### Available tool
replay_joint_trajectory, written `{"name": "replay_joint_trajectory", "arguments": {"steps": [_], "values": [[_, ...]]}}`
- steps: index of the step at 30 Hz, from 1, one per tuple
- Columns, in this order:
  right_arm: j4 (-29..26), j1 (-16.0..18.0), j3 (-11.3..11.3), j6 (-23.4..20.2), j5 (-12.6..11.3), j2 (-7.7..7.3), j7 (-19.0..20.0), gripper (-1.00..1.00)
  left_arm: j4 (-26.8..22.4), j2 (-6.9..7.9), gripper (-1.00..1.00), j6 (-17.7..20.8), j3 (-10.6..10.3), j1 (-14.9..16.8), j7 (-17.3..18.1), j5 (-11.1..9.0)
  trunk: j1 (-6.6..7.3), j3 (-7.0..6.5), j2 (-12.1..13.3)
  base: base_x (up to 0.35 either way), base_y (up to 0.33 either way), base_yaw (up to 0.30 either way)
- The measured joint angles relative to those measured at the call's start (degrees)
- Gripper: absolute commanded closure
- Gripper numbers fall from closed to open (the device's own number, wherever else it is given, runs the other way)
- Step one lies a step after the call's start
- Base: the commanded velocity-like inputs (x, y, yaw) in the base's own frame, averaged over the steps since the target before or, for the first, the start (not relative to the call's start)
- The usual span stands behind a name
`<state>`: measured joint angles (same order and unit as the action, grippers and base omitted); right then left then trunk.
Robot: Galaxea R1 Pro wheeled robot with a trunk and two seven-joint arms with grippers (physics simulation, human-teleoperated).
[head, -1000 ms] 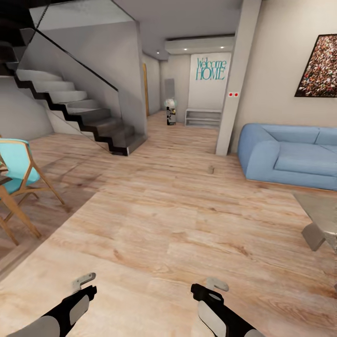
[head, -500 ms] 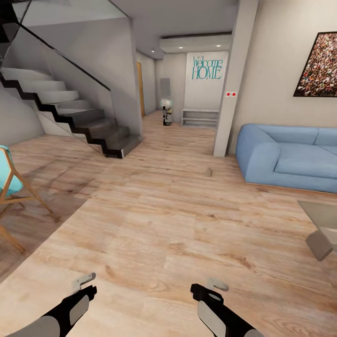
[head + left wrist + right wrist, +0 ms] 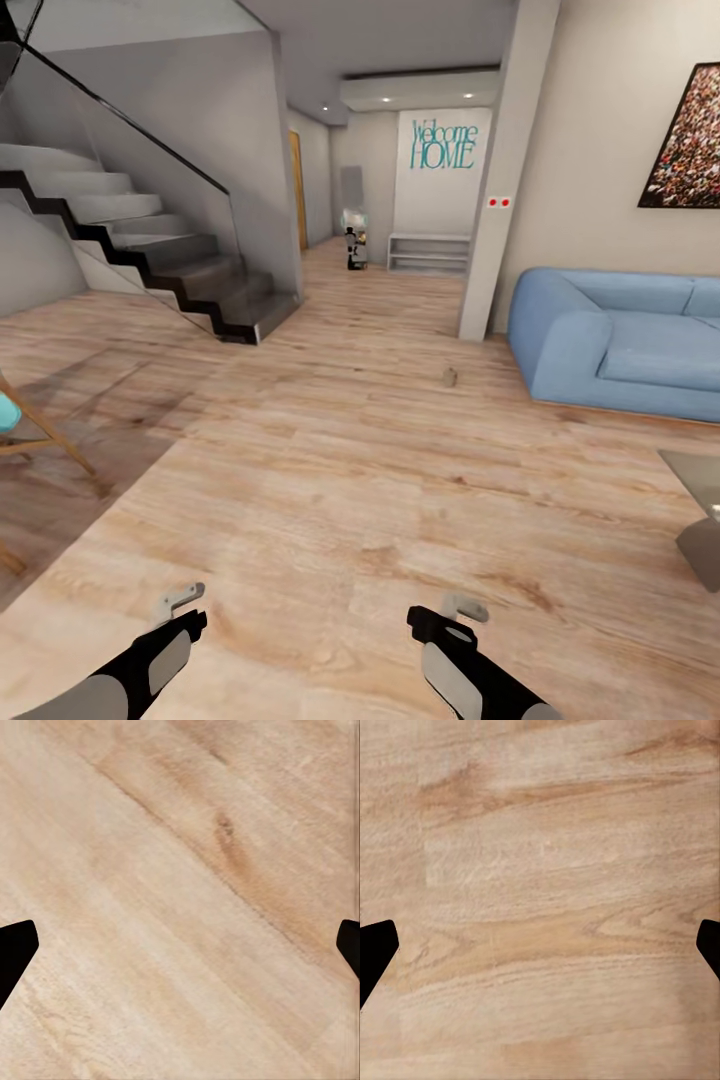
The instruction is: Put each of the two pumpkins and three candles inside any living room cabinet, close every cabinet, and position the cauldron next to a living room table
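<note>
A small tan-grey stub, apparently one candle [image 3: 450, 377], stands on the wooden floor far ahead, near the pillar and the sofa's left end. The pumpkins, the cabinet and the cauldron are out of view. A grey table corner [image 3: 700, 500] shows at the right edge. My left gripper [image 3: 178, 598] and right gripper [image 3: 462, 607] hang low over bare floor at the bottom of the head view. Both are open and hold nothing. The left wrist view has the left gripper [image 3: 180, 952] over planks, and the right wrist view has the right gripper [image 3: 540, 952] likewise.
A blue sofa [image 3: 620, 340] stands at the right, beside a pale pillar [image 3: 500, 200]. A staircase with a glass railing [image 3: 150, 250] rises at the left. A wooden chair leg [image 3: 50, 440] is at the left edge. A white low shelf [image 3: 430, 252] sits down the hallway.
The whole view has shifted: the chair has slid out to the left and the table further off to the right. Both grippers keep the same pose.
</note>
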<state>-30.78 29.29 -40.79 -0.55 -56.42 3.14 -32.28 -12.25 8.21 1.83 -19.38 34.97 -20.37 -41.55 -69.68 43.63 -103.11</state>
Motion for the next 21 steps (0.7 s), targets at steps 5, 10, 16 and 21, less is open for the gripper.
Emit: {"name": "replay_joint_trajectory", "arguments": {"steps": [5,10,16,21], "values": [[-0.01,-0.01,0.02,0.0,0.0,-0.02,-0.02,-1.0,0.01,0.0,-1.0,0.0,0.0,0.0,0.01,0.01,0.0,0.06,0.0,0.329,0.0,-0.113],[0.0,0.0,-0.04,0.0,0.04,-0.02,-0.01,-1.0,0.0,0.0,-1.0,0.0,0.0,0.0,0.0,0.0,0.0,0.1,0.0,0.329,0.0,-0.039],[0.0,0.0,-0.07,0.0,0.01,-0.02,0.0,-1.0,0.0,0.0,-1.0,0.0,0.0,-0.01,0.0,0.0,0.0,0.11,0.0,0.329,0.0,-0.004],[0.0,0.0,-0.07,0.0,0.04,-0.02,-0.01,-1.0,0.0,0.0,-1.0,0.0,0.0,0.0,-0.01,0.0,0.0,0.11,0.0,0.328,0.0,0.0]]}}
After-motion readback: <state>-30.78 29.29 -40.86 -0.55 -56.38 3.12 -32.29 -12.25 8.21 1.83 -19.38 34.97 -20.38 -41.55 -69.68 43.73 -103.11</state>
